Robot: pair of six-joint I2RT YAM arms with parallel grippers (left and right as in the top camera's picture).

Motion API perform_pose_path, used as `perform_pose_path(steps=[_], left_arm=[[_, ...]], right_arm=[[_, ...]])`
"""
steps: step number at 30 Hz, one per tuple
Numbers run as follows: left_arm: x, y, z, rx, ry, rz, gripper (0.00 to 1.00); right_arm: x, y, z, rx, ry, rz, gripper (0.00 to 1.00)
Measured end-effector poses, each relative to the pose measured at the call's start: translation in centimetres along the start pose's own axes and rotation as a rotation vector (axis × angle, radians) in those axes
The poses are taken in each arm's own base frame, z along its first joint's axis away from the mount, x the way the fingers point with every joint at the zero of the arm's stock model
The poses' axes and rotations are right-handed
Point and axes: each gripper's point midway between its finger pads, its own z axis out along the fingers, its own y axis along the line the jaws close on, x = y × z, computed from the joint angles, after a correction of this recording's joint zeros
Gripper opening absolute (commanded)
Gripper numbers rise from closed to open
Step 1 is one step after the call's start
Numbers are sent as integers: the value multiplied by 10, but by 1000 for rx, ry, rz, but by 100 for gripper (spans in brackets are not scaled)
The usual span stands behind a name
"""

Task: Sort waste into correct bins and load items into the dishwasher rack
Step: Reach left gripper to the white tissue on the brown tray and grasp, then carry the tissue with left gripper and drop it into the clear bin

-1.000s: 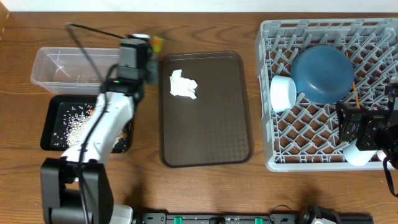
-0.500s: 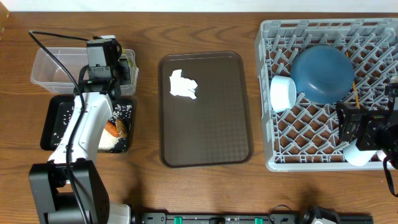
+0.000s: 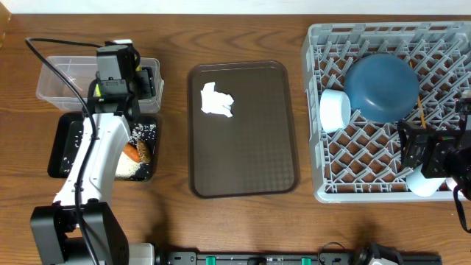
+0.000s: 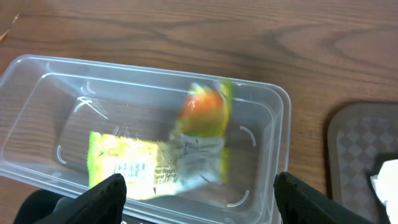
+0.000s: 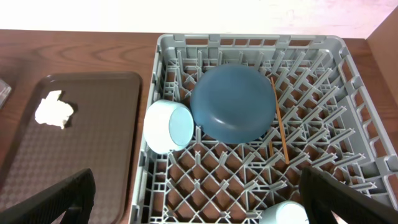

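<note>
Showing blurred inside the clear tub [image 4: 43, 93]: yellow-green wrapper [image 4: 124, 165], touching neither finger of left end effector [image 4: 198, 190], spread apart above the tub's near rim; right end effector [image 5: 196, 202] spread wide over grey rack [image 5: 249, 40] holding dark blue bowl [image 5: 233, 102].

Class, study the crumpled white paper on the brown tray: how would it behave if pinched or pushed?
The crumpled white paper looks thin and creased, so it would probably squash rather than hold shape. It seems light, so a push would likely slide it across the brown tray, not roll it. Raised folds should offer grip.
</note>
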Motion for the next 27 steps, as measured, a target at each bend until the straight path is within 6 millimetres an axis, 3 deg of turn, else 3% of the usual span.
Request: perform_pose_path(steps=[4,10,15,20,24,27], left_arm=[[-1,-23,-3,109,-2,0,75],[-5,-96,-31,306,-37,68,70],[12,-155,-37,404,-14,161,71],[54,-198,-4,435,79,238,71],[101,-213,25,426,199,287,71],[124,-219,36,424,252,313,71]], right_arm=[[0,0,0,0,0,0,99],[0,0,0,0,0,0,99],[0,0,0,0,0,0,99],[0,0,0,0,0,0,99],[0,0,0,0,0,0,99],[0,0,0,0,0,0,99]])
